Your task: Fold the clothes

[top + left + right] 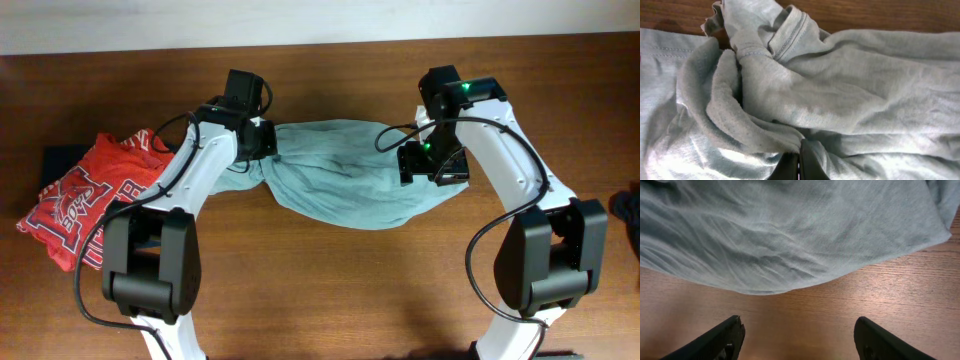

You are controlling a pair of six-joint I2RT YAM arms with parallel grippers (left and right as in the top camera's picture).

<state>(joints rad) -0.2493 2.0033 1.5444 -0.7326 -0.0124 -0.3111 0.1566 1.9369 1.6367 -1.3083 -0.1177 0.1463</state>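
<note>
The pale grey-teal T-shirt point(340, 185) lies crumpled across the middle of the wooden table. My left gripper point(262, 140) is at its left end, near the collar. In the left wrist view the left gripper point(800, 150) is shut, with folds of the T-shirt point(840, 90) bunching into its tips. My right gripper point(435, 165) hangs over the shirt's right end. In the right wrist view it point(800, 325) stands wide open above bare wood, with nothing between its fingers, just short of the T-shirt's point(790, 230) edge.
A red printed shirt point(85, 200) lies bunched at the left of the table, with a dark navy garment point(60, 160) under its far corner. A dark object point(625, 205) shows at the right edge. Bare wood point(340, 290) stretches in front of the T-shirt.
</note>
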